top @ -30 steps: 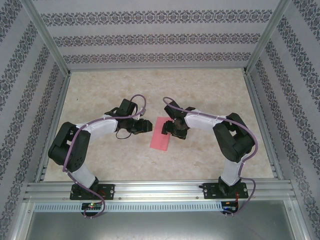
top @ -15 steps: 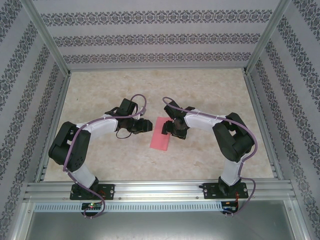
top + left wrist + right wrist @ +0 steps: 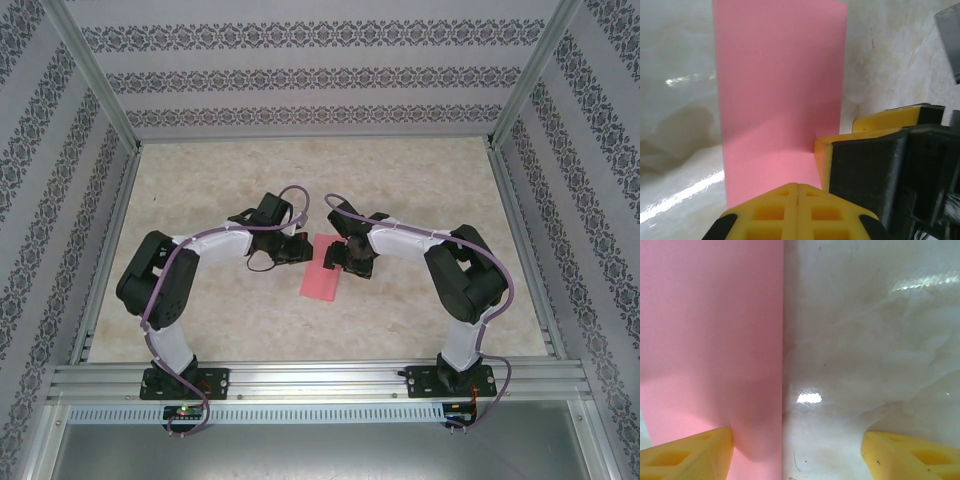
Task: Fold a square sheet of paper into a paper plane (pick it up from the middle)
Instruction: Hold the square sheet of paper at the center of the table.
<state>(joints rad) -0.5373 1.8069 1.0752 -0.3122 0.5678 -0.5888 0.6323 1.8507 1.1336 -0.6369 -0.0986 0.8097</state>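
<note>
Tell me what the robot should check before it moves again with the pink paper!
1. Is the left gripper shut? Ok, its yellow tips meet.
2. Is the paper pinched in those tips? Cannot tell; the sheet's edge runs under them.
3. Is the right gripper open? Ok, one finger is over the paper, the other over the bare table.
4. Is the paper lying on the table? Ok.
5. Is the plane shape finished? Not ok, it is a plain rectangle.

paper [image 3: 320, 279] on table [image 3: 400, 180] | left pincer [image 3: 300, 250] left, right pincer [image 3: 338, 258] right
</note>
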